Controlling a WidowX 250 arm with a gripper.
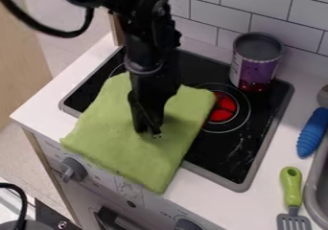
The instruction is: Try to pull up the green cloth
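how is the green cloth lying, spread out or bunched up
Spread out: the green cloth lies broad and mostly flat over part of the stovetop, its corners well apart.

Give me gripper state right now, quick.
Gripper: low over the middle of the green cloth; open, closed or gripping cloth cannot be told.

We see matt green cloth (106, 131) with a slightly fuzzy surface, and a smooth, glossy black stovetop (224, 158). We make out a shiny purple can (253, 70), a ribbed blue plastic handle (313, 131), a smooth green plastic spatula handle (291, 186) and smooth wall tiles (278, 30).
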